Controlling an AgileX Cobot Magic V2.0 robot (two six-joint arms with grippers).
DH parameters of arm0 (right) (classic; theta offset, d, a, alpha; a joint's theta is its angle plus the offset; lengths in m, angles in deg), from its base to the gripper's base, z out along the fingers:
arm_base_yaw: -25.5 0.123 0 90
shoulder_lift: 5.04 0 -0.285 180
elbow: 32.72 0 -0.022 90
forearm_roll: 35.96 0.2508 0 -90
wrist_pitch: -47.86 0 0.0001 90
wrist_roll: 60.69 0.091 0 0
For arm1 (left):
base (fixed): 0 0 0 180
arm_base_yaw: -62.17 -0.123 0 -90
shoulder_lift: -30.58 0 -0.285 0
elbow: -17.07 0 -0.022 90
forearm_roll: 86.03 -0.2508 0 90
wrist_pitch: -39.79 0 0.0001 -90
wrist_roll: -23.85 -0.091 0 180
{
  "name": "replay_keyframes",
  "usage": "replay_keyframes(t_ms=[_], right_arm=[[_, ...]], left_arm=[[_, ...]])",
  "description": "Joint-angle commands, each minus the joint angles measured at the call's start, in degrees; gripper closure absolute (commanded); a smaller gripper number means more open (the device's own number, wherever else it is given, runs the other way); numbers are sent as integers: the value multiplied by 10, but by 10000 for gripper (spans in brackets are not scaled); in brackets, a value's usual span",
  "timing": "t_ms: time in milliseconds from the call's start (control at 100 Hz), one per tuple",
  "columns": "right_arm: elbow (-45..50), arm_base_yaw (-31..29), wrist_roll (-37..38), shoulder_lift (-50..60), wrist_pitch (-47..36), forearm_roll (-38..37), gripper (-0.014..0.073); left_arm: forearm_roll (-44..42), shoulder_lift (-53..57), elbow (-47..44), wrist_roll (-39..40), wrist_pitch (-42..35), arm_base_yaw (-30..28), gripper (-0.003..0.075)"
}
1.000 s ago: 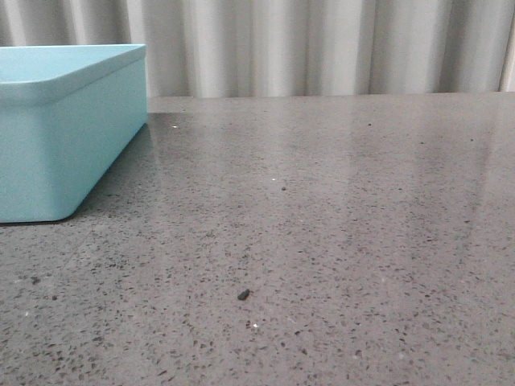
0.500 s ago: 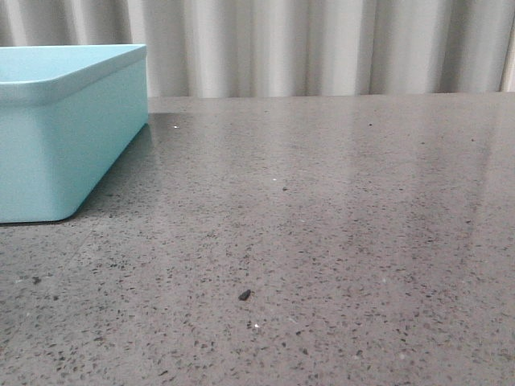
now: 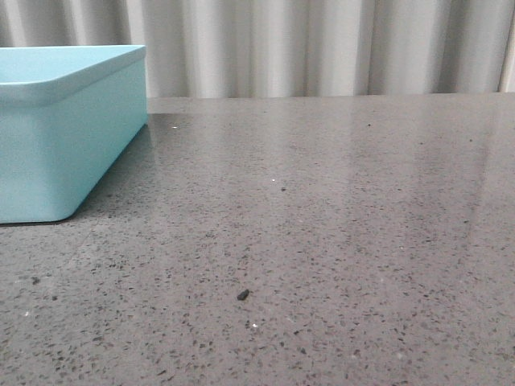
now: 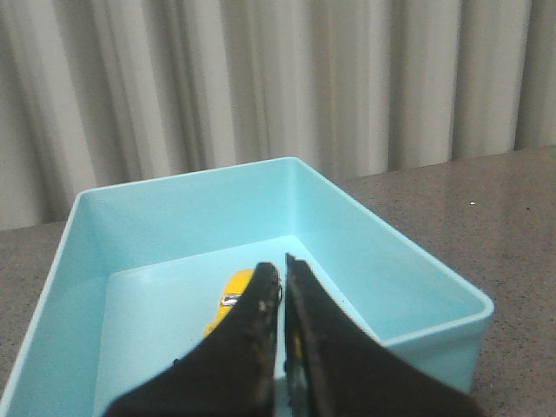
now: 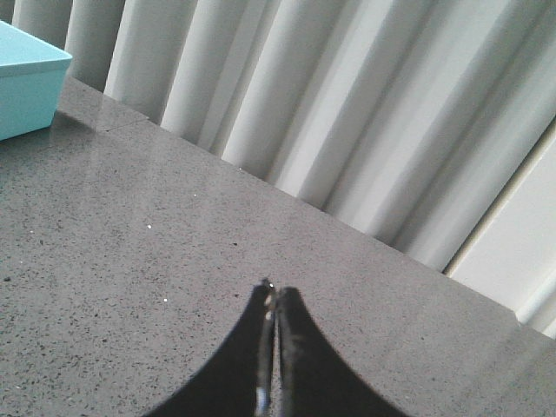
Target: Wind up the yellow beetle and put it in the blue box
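Two end effectors show, each only in its own wrist view, and both have their black fingers pressed together with nothing between them. The left end effector [image 4: 282, 265] hangs above the large pale turquoise plastic box with rounded corners and a thick rim [image 4: 408, 261]. Directly below and just beyond its fingertips, the small bright yellow toy beetle car with dark windows [image 4: 233, 297] lies on the box floor, partly hidden by the fingers. So the storing looks done. The risk I see is in the retreat: if the left end effector drops or swings sideways, its closed tips could knock the car or catch the rim and drag the box across the grey speckled stone surface [image 3: 322, 225]. The right end effector [image 5: 272, 300] sits over bare surface, well away from the box, and seems harmless.
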Motion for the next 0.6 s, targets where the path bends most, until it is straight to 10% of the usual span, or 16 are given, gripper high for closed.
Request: replay_keyframes(t_ms=[0,590], right_arm=[[-15,1,-3,-4,-52,0,635],[-15,1,-3,-4,-51,0,635]], left_arm=[[19,-7,-34,7,-131,0,741],[23,-7,-98,7,-233,0,741]])
